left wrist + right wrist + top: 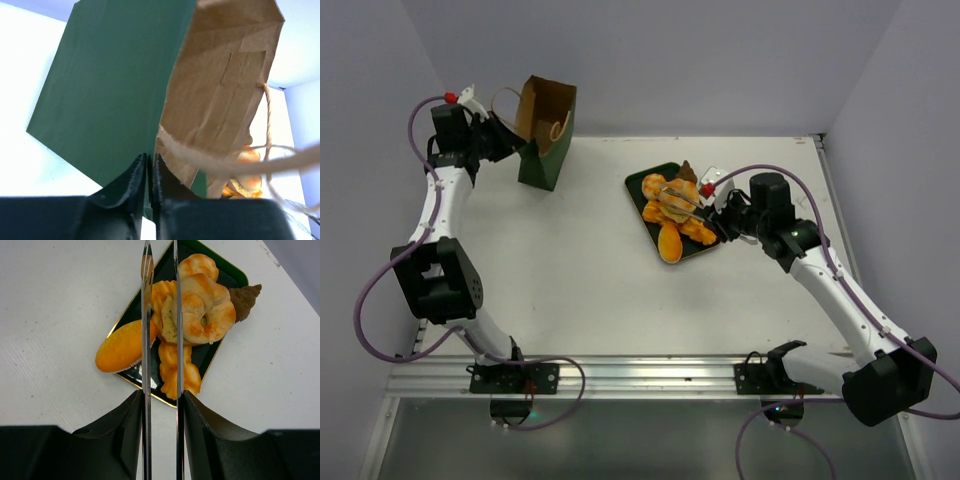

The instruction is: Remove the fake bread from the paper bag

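Note:
The paper bag (546,150), dark green outside and brown inside, is at the back left with its mouth open; I see no bread in it. My left gripper (508,140) is shut on the bag's wall (110,90), one finger on each side. The fake bread (676,215), several golden-orange pastries and one dark brown pointed piece (687,171), lies heaped on a flat dark green tray (640,183). My right gripper (722,215) is shut on metal tongs (146,340), whose arms reach over the pile (200,310), with nothing between them.
A tan cord handle (267,125) hangs across the left wrist view, with the pastry pile seen past it. One oval bun (122,346) overhangs the tray's near rim. Grey walls close in the table at the back and sides.

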Controlling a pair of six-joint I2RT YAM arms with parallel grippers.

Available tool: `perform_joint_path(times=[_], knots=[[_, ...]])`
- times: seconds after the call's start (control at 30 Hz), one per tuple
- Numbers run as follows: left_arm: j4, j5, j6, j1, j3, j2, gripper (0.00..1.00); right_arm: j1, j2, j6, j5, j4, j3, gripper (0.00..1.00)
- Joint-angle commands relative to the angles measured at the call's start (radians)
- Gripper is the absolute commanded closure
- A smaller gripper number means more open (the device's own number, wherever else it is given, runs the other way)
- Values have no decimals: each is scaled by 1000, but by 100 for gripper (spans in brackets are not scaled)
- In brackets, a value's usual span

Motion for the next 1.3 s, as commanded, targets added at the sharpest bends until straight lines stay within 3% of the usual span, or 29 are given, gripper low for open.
perform_joint_path(times=[0.0,0.1,0.33,0.53,0.7,1.0,1.2,1.27], knots=[[-37,-23,-18,7,68,26,84,-5,-23,17,-15,53,0,60],[-43,-43,-21,10,100,43,78,-7,-20,16,-11,53,0,60],[-37,-89,-8,21,125,38,47,-16,-17,14,-6,53,0,60],[-38,-97,12,36,154,6,31,-23,-13,16,-1,53,1,60],[-60,-138,42,40,165,-36,22,-39,-11,17,2,53,6,60],[-52,-189,76,53,87,-157,18,-86,-5,34,-3,55,15,60],[-8,-128,73,53,-33,-302,13,-180,32,80,-24,50,50,61],[22,-89,73,52,-100,-344,6,-210,62,98,-29,45,64,61]])
